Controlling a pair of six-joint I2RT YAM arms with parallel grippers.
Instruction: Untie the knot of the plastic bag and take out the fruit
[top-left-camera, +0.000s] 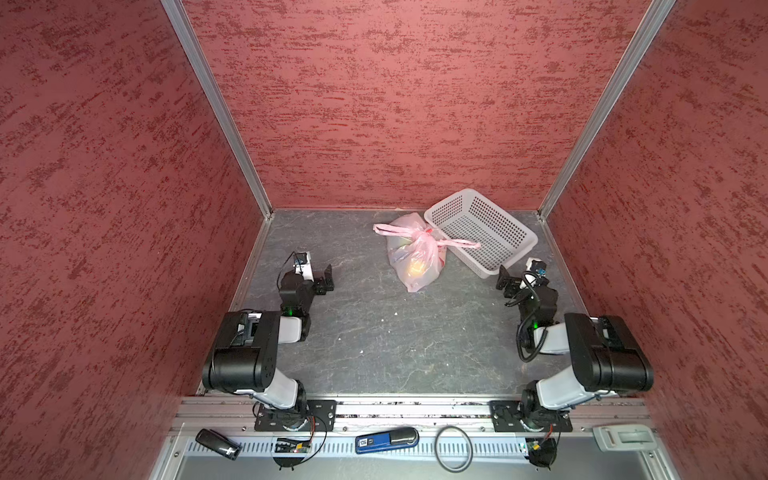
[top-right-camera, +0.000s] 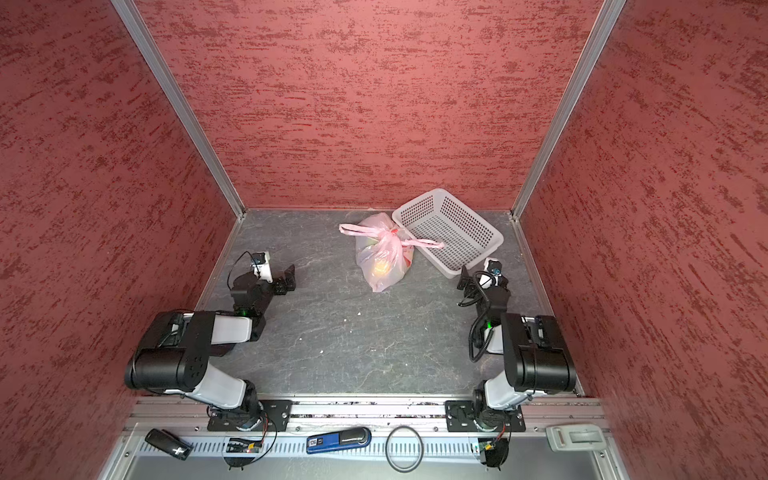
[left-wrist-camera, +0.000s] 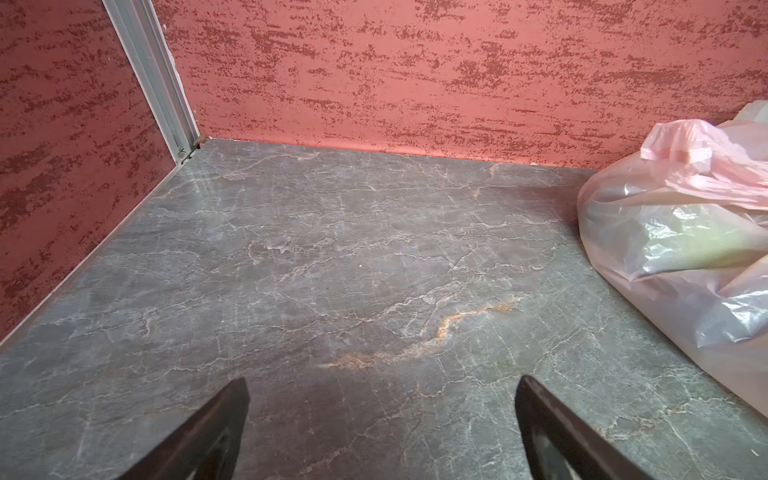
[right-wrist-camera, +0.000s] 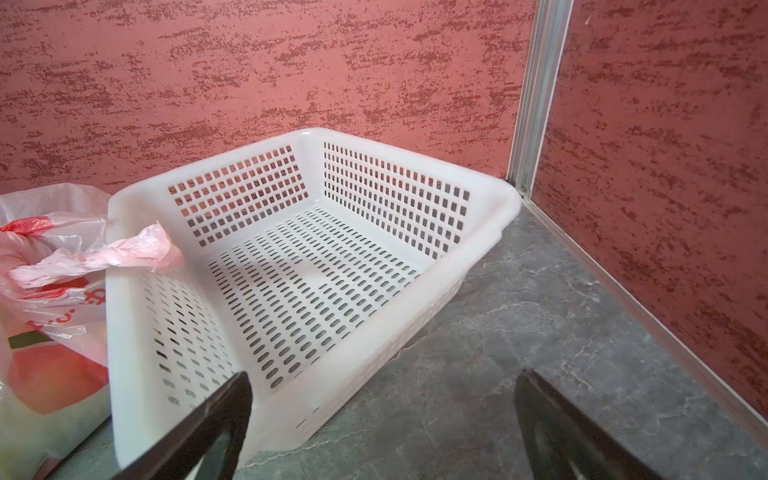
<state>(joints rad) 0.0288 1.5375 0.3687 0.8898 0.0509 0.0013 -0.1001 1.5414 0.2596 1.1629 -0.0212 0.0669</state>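
The pale-pink plastic bag (top-left-camera: 415, 259) (top-right-camera: 384, 259) lies at the back of the grey table, against a white basket. Its knot (top-left-camera: 422, 237) (top-right-camera: 389, 239) sits on top, tied, with one strap end (right-wrist-camera: 124, 253) draped over the basket rim. Fruit shows dimly through the plastic: a reddish one (right-wrist-camera: 54, 374) and a greenish one (left-wrist-camera: 685, 245). My left gripper (top-left-camera: 326, 280) (top-right-camera: 289, 278) (left-wrist-camera: 380, 382) is open over bare table, well left of the bag. My right gripper (top-left-camera: 505, 280) (top-right-camera: 465, 280) (right-wrist-camera: 382, 378) is open beside the basket's near corner, holding nothing.
The white perforated basket (top-left-camera: 498, 212) (top-right-camera: 469, 214) (right-wrist-camera: 415, 160) stands empty at the back right, touching the bag. Red textured walls close three sides. On the front rail lie a blue tool (top-left-camera: 386, 440), a black ring (top-left-camera: 454, 448) and a black cylinder (top-left-camera: 218, 444).
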